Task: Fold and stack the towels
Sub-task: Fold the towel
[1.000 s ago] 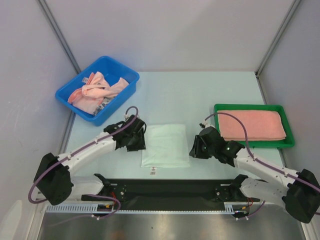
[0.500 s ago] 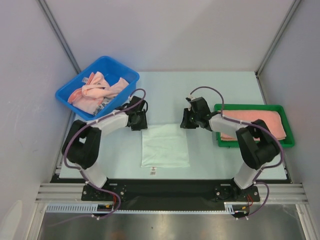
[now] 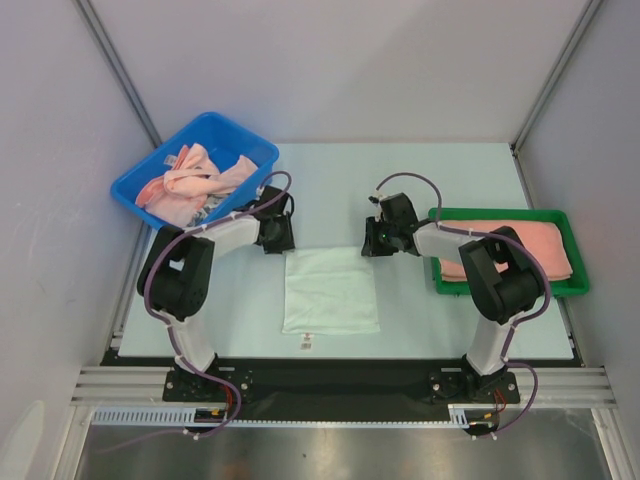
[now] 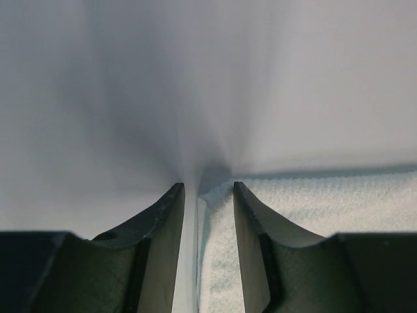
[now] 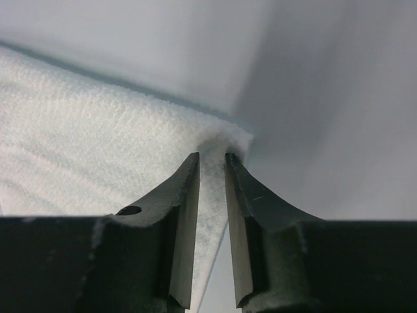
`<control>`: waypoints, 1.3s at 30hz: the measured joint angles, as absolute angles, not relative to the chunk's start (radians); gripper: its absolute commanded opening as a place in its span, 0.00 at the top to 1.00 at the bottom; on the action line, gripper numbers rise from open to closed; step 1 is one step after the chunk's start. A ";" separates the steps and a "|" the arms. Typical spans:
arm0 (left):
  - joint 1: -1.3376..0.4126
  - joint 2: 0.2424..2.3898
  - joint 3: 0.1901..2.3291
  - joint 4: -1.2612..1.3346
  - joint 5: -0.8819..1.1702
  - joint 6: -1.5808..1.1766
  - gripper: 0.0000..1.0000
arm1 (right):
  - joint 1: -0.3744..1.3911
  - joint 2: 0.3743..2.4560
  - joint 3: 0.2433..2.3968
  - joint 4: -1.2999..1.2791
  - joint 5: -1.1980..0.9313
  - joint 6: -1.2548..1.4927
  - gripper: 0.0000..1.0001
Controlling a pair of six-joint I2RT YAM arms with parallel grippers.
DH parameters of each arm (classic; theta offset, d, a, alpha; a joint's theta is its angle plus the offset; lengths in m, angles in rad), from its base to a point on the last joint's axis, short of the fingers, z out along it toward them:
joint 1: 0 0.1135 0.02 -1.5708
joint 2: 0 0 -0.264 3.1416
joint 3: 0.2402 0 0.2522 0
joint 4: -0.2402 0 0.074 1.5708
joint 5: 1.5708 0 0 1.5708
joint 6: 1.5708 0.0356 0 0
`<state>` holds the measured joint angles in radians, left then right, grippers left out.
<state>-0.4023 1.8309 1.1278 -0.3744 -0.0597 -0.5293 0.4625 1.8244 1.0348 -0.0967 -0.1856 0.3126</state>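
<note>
Looking back one second, we see that both arms sat lower down, by the sides of the white towel (image 3: 330, 290). Now they reach up to its two far corners. The towel itself has not moved. It lies flat in the middle of the table (image 3: 330, 180).

From above, going left to right, we first see the blue bin (image 3: 150, 222) with a messy pile of pink towels (image 3: 190, 180) in it. Next comes the left gripper (image 3: 280, 238) at the far left corner of the white towel. Then comes the right gripper (image 3: 370, 243) at the far right corner. Last is the green tray (image 3: 510, 289) with a folded pink towel (image 3: 540, 245) lying in it.

From above we cannot see the fingers well, but the wrist cameras show them close up. The left fingers (image 4: 163, 222) stand apart with the towel's corner in the gap. The right fingers (image 5: 186, 195) are close together with the corner bunched between them. We cannot tell if they squeeze it.
</note>
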 measured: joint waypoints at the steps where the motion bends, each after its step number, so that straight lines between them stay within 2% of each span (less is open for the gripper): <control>1: -0.402 1.833 1.132 -0.379 -0.059 -0.525 0.58 | 0.463 1.824 1.035 -0.096 -0.190 0.307 0.69; 6: -0.402 1.833 1.160 -0.431 -0.054 -0.460 0.51 | 0.447 1.824 1.081 -0.162 -0.260 0.211 0.60; 15: -0.379 1.833 1.272 -0.487 0.080 -0.189 0.51 | 0.348 1.861 1.294 -0.355 -0.482 -0.006 0.52; 23: -0.351 1.899 1.284 -0.542 0.215 -0.025 0.52 | 0.292 2.050 1.412 -0.524 -0.625 -0.163 0.53; 34: -0.303 1.963 1.335 -0.587 0.287 0.060 0.60 | 0.280 2.117 1.465 -0.578 -0.729 -0.228 0.62; 39: -0.301 1.972 1.345 -0.594 0.300 0.081 0.65 | 0.279 2.133 1.478 -0.581 -0.749 -0.241 0.69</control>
<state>-0.3008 1.9717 1.3445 -0.5941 0.2996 0.0807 0.2794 2.1326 1.4780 -0.5808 -0.7490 -0.2413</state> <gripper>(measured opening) 0.376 0.348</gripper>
